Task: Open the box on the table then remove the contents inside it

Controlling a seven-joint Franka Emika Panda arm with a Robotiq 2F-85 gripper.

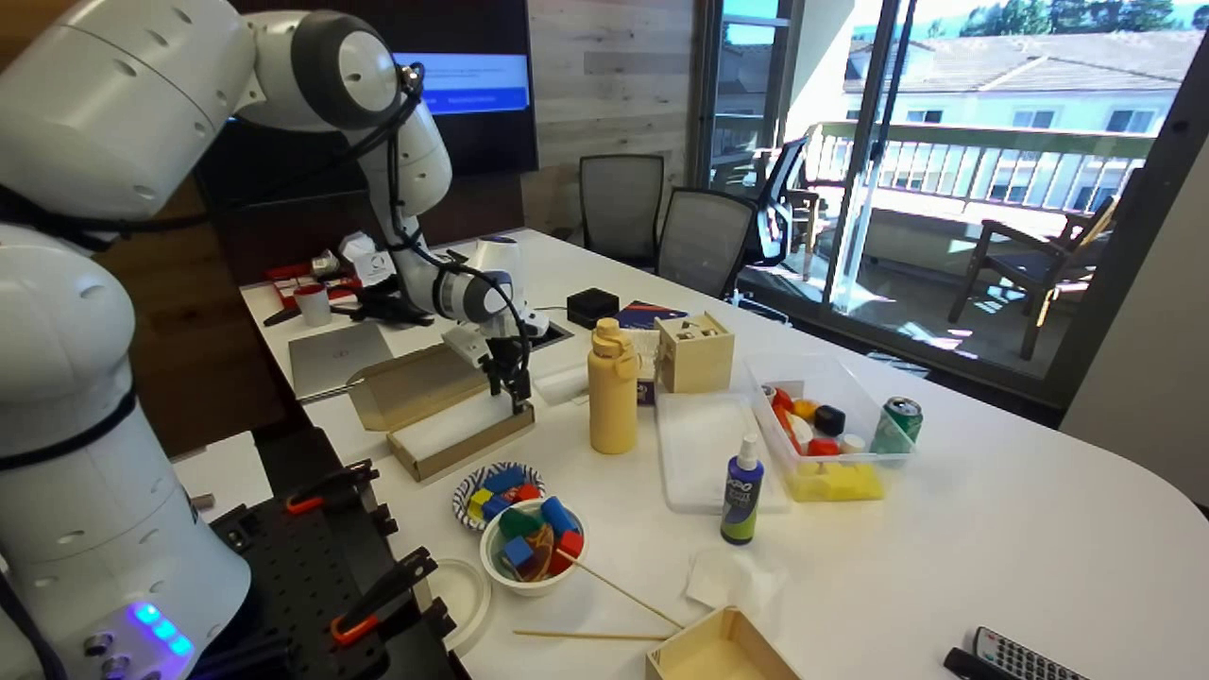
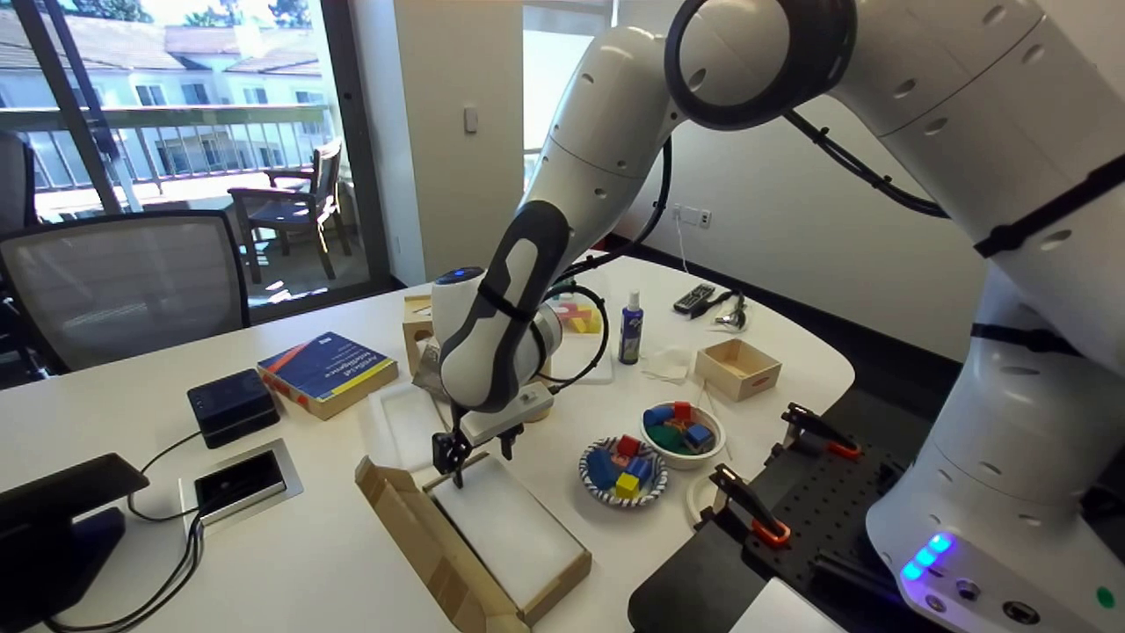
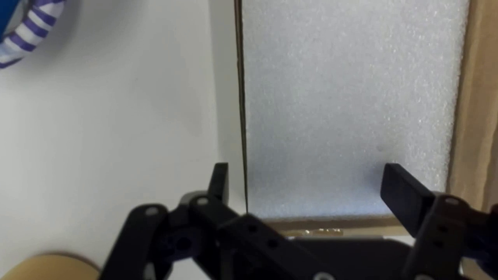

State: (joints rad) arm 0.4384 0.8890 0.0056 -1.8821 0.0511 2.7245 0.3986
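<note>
Cardboard makes up the low box (image 2: 560, 587), which lies flat on the white table (image 1: 992, 548), and that flat footing should steady it while something is lifted out. Its hinged lid (image 2: 422, 529) leans back along one long side, clear of the opening, so the first half of the task looks done. Inside, a white foam sheet (image 3: 350, 109) fits nearly wall to wall, probably to stop whatever is packed from sliding; anything beneath it is hidden. The gripper (image 3: 307, 171) points down at the end nearest the yellow bottle (image 1: 614, 401), its jaws spread wide and holding nothing. One finger (image 3: 220, 181) hangs outside the long wall away from the lid, the other finger is over the foam; contact with it is hard to judge. Placed so, a squeeze would likely catch cardboard along with foam, and the snug fit leaves little edge to pinch. The patterned bowl (image 2: 606, 497) near the box seems to be there to corral coloured blocks (image 2: 640, 472).
</note>
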